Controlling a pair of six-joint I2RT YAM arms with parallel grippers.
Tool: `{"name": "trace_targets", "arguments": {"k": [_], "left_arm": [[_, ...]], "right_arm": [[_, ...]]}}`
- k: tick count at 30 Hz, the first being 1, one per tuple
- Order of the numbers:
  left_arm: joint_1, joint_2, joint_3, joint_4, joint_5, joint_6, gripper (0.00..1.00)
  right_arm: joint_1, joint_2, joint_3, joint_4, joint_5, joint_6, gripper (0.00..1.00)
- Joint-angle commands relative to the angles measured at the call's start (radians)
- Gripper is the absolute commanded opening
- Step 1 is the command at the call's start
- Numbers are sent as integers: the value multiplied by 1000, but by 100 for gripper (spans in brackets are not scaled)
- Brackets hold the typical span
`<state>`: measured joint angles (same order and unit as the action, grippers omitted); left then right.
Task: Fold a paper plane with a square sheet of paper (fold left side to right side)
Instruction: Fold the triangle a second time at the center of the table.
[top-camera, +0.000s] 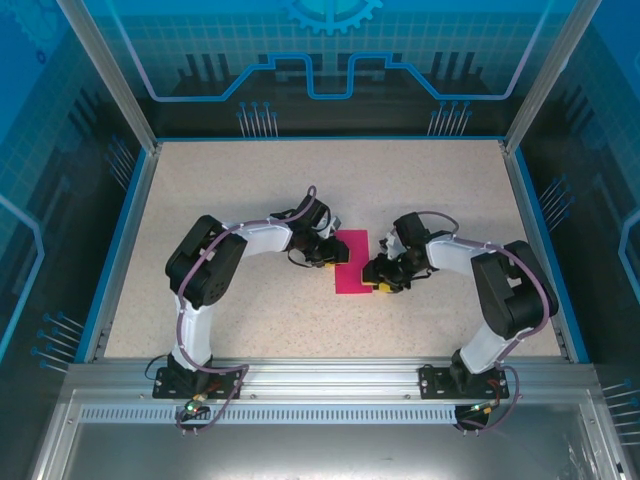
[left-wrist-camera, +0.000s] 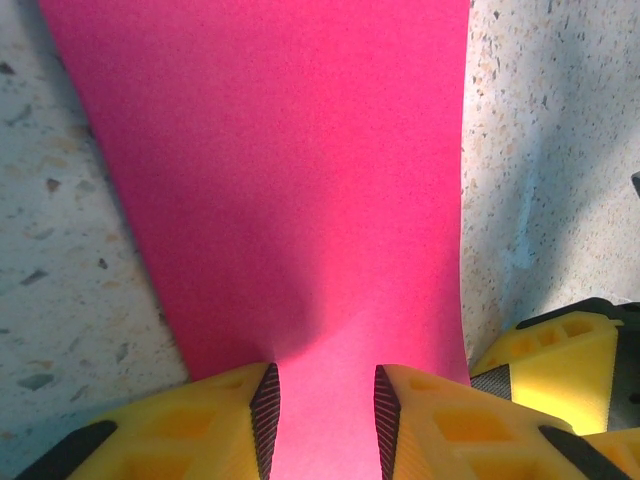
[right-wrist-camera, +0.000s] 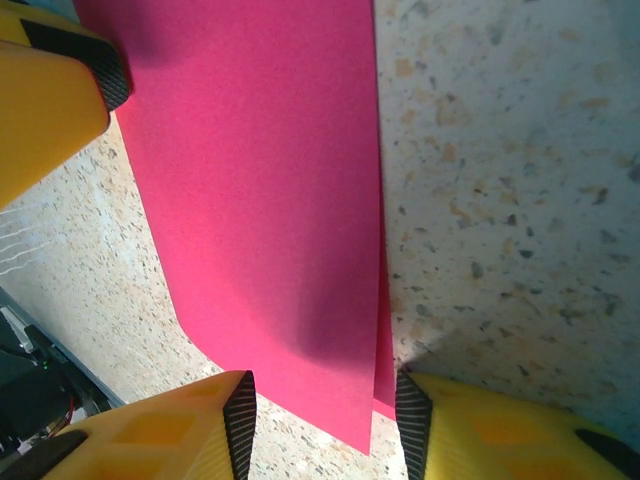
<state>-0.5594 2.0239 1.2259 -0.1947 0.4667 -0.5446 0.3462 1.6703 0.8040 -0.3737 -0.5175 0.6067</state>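
Sheet (top-camera: 352, 262) lies at mid-table (top-camera: 220, 200), between the two grippers. From above we see it as a narrow upright rectangle, magenta, long edges running away from the arm bases.

Left gripper (left-wrist-camera: 325, 415): at the sheet's left edge, jaws apart, nothing clamped. In its wrist view the sheet spreads flat out from the gap and its near end passes under both yellow fingers (left-wrist-camera: 200, 430). We cannot tell whether the tips press on the paper or stand just over it.

Right gripper (right-wrist-camera: 325, 420): at the sheet's lower right corner, jaws likewise apart, nothing clamped. That corner sits in the gap between its fingers. Along the sheet's right edge we note a second layer showing just past the top one, so the paper is doubled over, edges not quite flush.

Each wrist view catches a yellow finger of the other gripper at its border, close beside the sheet. The two grippers stand near each other with the paper between.
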Motion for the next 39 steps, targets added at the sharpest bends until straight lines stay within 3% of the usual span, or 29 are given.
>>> {"name": "trace_targets", "arguments": {"k": [1, 21, 34, 39], "left_arm": [[-14, -10, -28, -37, -15, 1, 34], [-16, -72, -20, -7, -2, 38, 39], [-14, -320, -211, 197, -21, 89, 45], [-26, -501, -370, 299, -103, 122, 44]], "right_arm": [[19, 22, -5, 21, -37, 23, 44], [2, 20, 6, 61, -51, 60, 42], [-7, 18, -9, 76, -67, 82, 43], [-18, 0, -11, 101, -74, 83, 43]]}}
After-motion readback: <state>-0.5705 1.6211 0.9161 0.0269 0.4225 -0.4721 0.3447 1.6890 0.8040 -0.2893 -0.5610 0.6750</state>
